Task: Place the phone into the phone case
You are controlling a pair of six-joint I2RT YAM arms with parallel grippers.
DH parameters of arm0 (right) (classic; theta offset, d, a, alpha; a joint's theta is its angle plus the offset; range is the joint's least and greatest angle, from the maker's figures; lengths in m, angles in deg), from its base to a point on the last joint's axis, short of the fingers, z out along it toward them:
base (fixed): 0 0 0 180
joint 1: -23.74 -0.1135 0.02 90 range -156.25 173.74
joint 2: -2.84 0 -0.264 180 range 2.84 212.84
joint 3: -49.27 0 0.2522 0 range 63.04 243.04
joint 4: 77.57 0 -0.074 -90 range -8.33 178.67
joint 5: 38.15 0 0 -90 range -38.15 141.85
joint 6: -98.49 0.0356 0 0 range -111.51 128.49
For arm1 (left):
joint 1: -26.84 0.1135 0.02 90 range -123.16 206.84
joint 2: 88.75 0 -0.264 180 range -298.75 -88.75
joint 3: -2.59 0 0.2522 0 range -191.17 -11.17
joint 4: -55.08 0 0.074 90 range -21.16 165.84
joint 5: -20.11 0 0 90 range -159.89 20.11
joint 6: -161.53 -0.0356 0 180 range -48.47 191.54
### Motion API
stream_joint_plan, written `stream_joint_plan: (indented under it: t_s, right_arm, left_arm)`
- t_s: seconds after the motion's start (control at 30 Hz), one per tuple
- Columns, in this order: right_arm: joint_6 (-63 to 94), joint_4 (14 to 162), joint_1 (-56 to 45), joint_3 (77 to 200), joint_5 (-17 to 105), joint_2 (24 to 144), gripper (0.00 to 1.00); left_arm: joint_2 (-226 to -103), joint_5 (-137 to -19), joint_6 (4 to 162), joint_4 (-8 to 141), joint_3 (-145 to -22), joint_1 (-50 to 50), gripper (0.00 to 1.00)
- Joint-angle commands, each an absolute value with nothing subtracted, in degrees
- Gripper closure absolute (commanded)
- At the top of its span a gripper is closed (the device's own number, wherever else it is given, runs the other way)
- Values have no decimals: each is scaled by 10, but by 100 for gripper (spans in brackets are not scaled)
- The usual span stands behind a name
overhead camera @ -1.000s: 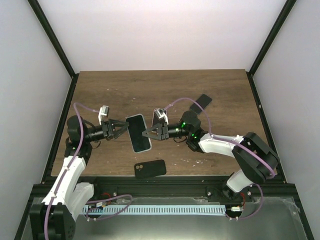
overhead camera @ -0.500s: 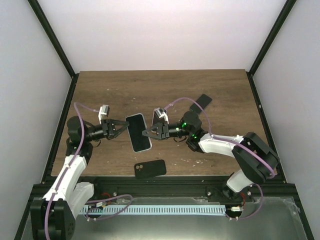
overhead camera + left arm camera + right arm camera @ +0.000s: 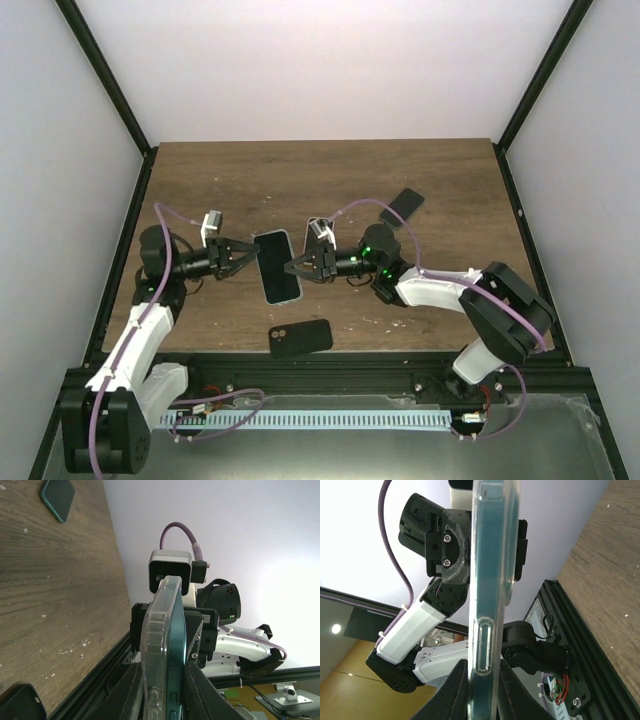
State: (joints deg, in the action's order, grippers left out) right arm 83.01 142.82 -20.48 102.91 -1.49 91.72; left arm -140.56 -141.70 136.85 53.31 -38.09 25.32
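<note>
- The left gripper (image 3: 243, 258) stood spread a second ago at the phone's 9 o'clock edge. It is now clenched on that edge.
- In the left wrist view its fingers (image 3: 131, 690) press on both faces of the phone (image 3: 172, 645).
- The right gripper (image 3: 293, 267) keeps the grasp it had, at the phone's 3 o'clock edge. Its own camera shows both fingers against the phone's faces.
- The phone (image 3: 280, 266) has barely moved. It hangs between the two grippers above the middle of the table (image 3: 400, 170).
- The clear case (image 3: 151, 650) wraps the phone. The teal body sits inside its see-through rim in both wrist views.
- The black case (image 3: 300, 338) lies flat on the table at 6 o'clock of the phone, well apart from both grippers. The frames do not show whether it holds anything.
- A teal-rimmed dark piece (image 3: 405, 203) lies at 2 o'clock of the phone.
</note>
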Motion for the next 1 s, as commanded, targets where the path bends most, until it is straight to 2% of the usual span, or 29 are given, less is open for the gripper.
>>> stream_joint_plan:
  t_s: [0.0, 0.13, 0.2, 0.4, 0.53, 0.63, 0.73, 0.83, 0.97]
  right_arm:
    - [876, 1520, -209, 1025, 16, 920, 90]
    - [923, 1582, -209, 1017, 35, 930, 92]
    - [934, 1597, -209, 1018, 38, 935, 92]
    - [937, 1606, -209, 1015, 28, 942, 92]
    - [927, 1593, -209, 1009, 20, 938, 85]
    - [916, 1573, -208, 1004, 28, 929, 77]
    - [907, 1558, -208, 1006, 30, 923, 76]
    - [907, 1558, -209, 1010, 31, 922, 78]
    - [913, 1558, -208, 1015, 50, 919, 84]
  left_arm:
    - [-1416, -1429, 1329, 591, -407, 251, 85]
    - [-1411, -1425, 1333, 598, -409, 251, 65]
    - [-1407, -1426, 1348, 579, -399, 251, 63]
    - [-1407, -1424, 1407, 501, -379, 252, 71]
    - [-1412, -1419, 1413, 492, -384, 251, 92]
    - [-1423, -1422, 1396, 508, -391, 251, 100]
    - [-1428, -1424, 1395, 509, -391, 251, 100]
    - [-1425, -1423, 1388, 520, -395, 251, 95]
    - [-1423, -1418, 1364, 562, -404, 251, 83]
